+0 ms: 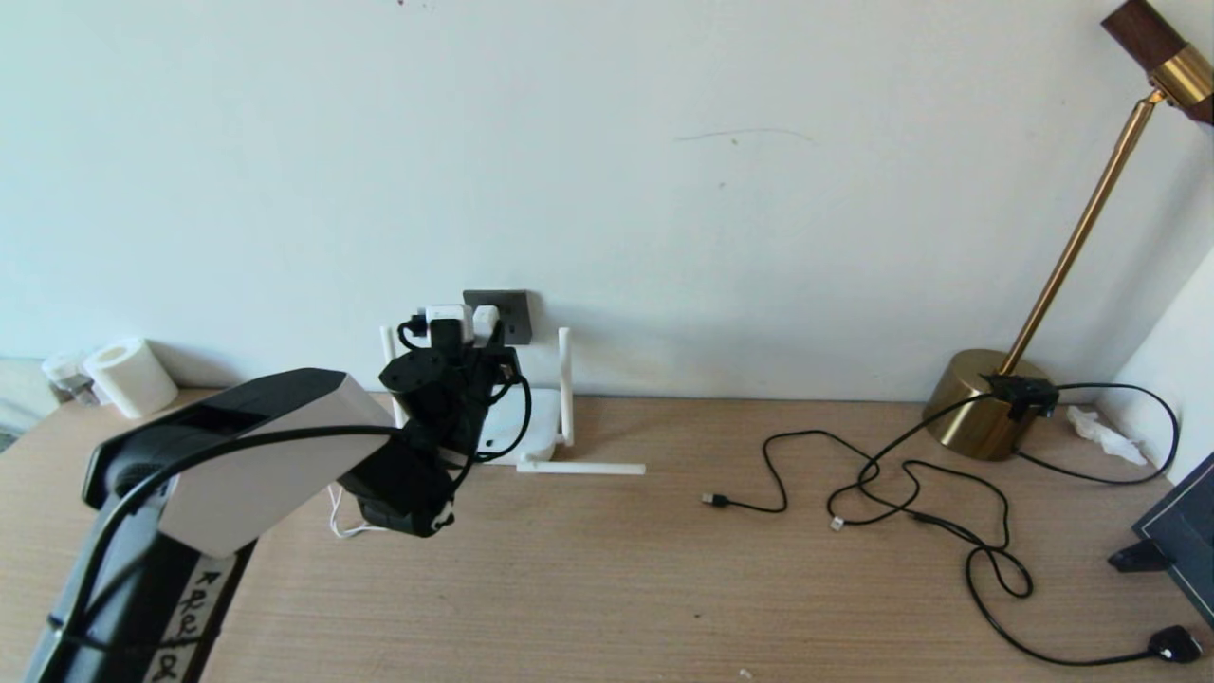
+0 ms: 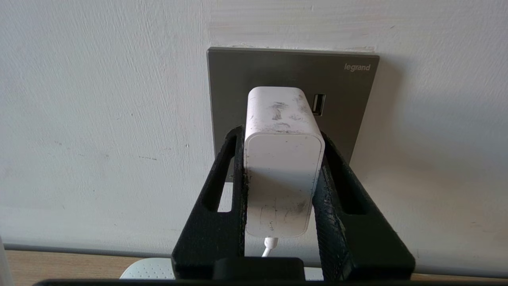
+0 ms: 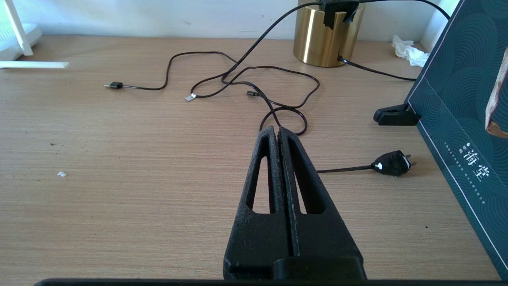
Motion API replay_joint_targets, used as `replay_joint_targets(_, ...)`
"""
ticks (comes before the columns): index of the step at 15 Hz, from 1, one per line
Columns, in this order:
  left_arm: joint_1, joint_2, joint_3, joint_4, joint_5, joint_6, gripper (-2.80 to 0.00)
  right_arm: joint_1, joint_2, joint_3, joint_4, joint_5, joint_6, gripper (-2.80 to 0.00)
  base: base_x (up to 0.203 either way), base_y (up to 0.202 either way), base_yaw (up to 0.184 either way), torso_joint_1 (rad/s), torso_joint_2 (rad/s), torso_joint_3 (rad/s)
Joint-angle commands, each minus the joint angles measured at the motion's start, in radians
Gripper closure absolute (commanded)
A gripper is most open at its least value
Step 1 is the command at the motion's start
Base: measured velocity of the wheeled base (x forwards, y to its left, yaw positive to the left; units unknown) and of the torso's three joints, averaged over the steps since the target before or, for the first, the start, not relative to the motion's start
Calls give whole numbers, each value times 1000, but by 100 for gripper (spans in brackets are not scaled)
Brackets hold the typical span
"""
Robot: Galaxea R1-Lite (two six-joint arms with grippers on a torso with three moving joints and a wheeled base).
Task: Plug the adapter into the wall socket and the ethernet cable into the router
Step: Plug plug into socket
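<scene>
black textured fingers of the left gripper (image 2: 283, 159) are clamping the small white rounded adapter (image 2: 282, 159) by its two sides, pressing it against the dark grey square wall socket (image 2: 238, 79), its thin white cord hanging below. beneath it the flat white router (image 1: 531, 427) with stick antennas is sitting against the wall. off to the right, the right gripper (image 3: 278, 133) is hovering fully closed and empty above the wooden table (image 3: 119, 178), with the black cables (image 3: 278, 71) lying looped beyond it.

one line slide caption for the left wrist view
Left end effector grips the white adapter against the grey wall socket.
</scene>
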Motion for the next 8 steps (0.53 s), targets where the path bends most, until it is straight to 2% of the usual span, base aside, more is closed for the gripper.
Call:
replay_joint_targets(1,0,8,-3,-8,2,0,0,0,2,0,0,0,0,0,0,0,0,0,0,0)
replay_joint_targets(8,2,13,-3,-8,2,0,0,0,0,0,-1,0,0,0,0,0,0,0,0,0)
